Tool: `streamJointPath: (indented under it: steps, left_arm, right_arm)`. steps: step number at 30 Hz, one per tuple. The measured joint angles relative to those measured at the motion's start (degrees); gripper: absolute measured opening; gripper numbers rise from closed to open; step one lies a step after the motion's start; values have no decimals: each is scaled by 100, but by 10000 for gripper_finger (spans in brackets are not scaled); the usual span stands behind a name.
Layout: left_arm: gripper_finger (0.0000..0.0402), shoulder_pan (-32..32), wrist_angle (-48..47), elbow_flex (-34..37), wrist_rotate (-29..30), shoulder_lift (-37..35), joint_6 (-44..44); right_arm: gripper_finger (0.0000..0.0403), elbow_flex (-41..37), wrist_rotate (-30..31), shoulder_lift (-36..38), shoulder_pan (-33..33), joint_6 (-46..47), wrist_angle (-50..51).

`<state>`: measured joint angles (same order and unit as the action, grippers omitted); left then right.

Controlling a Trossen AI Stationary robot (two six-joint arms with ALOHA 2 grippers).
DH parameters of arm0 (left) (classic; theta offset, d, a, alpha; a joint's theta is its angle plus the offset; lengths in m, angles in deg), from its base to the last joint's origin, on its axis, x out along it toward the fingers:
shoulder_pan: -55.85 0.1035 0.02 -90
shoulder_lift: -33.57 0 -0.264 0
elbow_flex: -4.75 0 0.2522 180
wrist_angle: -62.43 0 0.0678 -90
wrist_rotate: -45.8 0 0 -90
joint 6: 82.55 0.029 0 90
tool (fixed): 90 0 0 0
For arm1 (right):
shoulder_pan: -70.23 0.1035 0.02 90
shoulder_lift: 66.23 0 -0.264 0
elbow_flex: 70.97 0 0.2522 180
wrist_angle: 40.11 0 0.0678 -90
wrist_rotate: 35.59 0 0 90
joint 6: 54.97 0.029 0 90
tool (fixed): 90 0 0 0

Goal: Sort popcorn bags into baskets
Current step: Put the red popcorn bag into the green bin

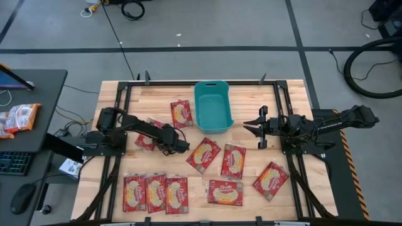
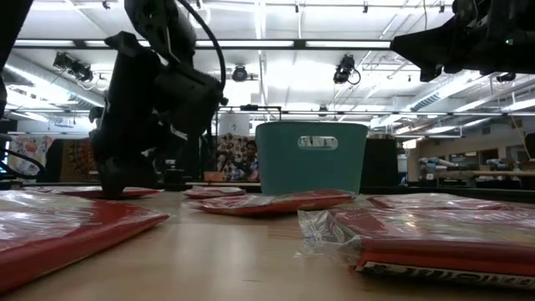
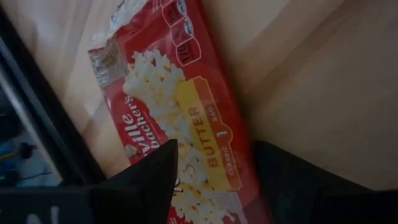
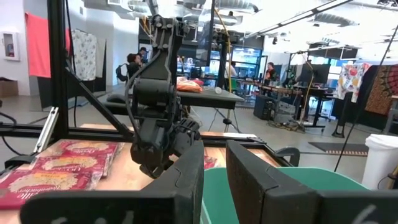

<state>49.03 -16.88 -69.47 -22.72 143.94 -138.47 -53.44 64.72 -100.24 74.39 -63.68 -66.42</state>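
My left gripper (image 1: 182, 145) is low over the table at about nine o'clock of centre, and through my left wrist view my two dark fingers (image 3: 155, 177) stand spread across one edge of a popcorn bag (image 3: 180, 124), red with a yellow butter panel; whether the tips already touch it I cannot tell. In the low view that arm comes down as a dark mass onto a flat packet (image 2: 117, 191). The teal basket (image 1: 213, 107) sits at twelve o'clock of the table's centre, with nothing showing inside it. My right gripper (image 1: 256, 127) hangs in the air at three o'clock of the basket, jaws apart and holding nothing, the basket's rim (image 4: 323, 177) just beyond my own fingertips. The other popcorn bags lie flat on the wood: one (image 1: 180, 113) just beside the basket at its nine o'clock, two (image 1: 203, 154) near the centre, three in a row (image 1: 155, 192) at seven o'clock, one (image 1: 225, 191) at six o'clock and one (image 1: 271, 180) at four o'clock.
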Motion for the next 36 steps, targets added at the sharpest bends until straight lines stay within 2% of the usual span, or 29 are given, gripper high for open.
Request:
streamJointPath:
  steps: [4, 7, 19, 24, 27, 31, 36]
  left_arm:
    - [210, 3, -57, -1, 41, 98, 133]
    - [189, -1, -36, -2, 25, 122, 109]
    - [16, 1, 58, 14, -103, 144, 96]
    - [6, 1, -106, -20, -101, 145, 381]
    - [4, -14, -724, -237, 28, 148, 416]
    - [3, -16, -1585, -754, 451, 148, 518]
    - [2, -16, -2100, -1467, 1091, 140, 881]
  right_arm:
    - [73, 0, -7, -41, 0, -3, -24]
    - [73, 0, -7, -56, 0, -23, -92]
    - [73, 0, -118, -54, 0, -41, -129]
    - [73, 0, -122, -55, 1, -48, -127]
    - [73, 0, -122, -55, 0, -48, -126]
    - [73, 0, -122, -56, 0, -66, -125]
    - [73, 0, -118, -56, 2, -91, -122]
